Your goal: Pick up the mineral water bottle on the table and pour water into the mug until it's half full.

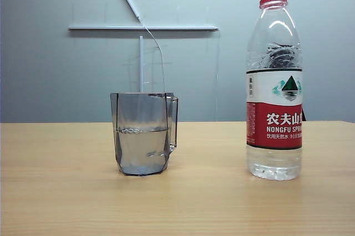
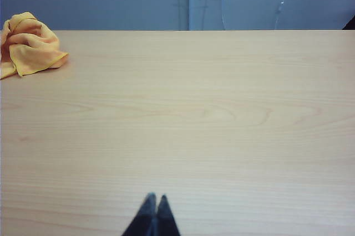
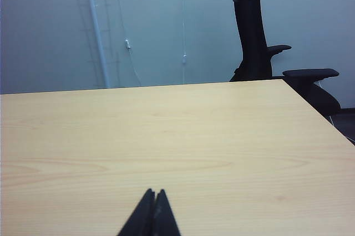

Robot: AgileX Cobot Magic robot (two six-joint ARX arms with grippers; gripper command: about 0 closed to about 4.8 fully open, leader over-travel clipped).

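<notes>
Standing upright on the table (image 1: 55, 191) in the exterior view, the mineral water bottle (image 1: 274, 86) is resting toward the right edge, uncapped, its red neck ring showing and water (image 1: 274, 164) lying low in its base. The mug (image 1: 144, 133) is sitting near the middle, well apart from the bottle, handle turned toward it, holding water to about half its height. Neither arm is appearing in this view. The left gripper (image 2: 153, 214) is hovering over bare tabletop, fingertips pressed together on nothing; an orange cloth (image 2: 28, 43) is lying crumpled at a far corner. The right gripper (image 3: 153, 209) is likewise closed and empty over bare wood, a black office chair (image 3: 260, 36) standing beyond the far edge.
</notes>
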